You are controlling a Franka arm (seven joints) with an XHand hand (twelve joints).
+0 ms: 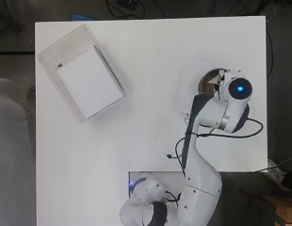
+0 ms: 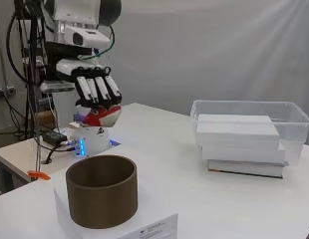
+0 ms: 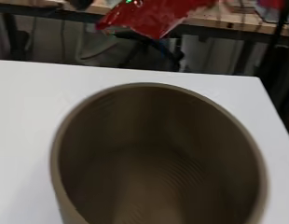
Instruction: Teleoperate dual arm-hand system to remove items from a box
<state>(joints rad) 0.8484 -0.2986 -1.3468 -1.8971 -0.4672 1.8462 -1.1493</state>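
Observation:
In the side view my hand (image 2: 97,89) hangs in the air with its fingers curled over a red and white item (image 2: 100,115). It is above and a little behind a brown open cylinder (image 2: 101,196), which stands on a flat white box (image 2: 149,224) near the table's edge. The wrist view looks down into the cylinder (image 3: 158,154), with the red item (image 3: 149,16) at the picture's edge. From overhead the arm covers the hand, and only part of the cylinder (image 1: 207,81) shows. The clear plastic box (image 1: 66,44) (image 2: 294,114) stands far off, with stacked white boxes (image 1: 89,82) (image 2: 239,134) inside.
A white base unit with a blue light (image 2: 88,140) sits on the table behind the cylinder, with cables (image 1: 176,155) near it. The table's right edge (image 1: 266,94) runs close to the cylinder. Bare white tabletop (image 1: 150,94) lies between the cylinder and the clear box.

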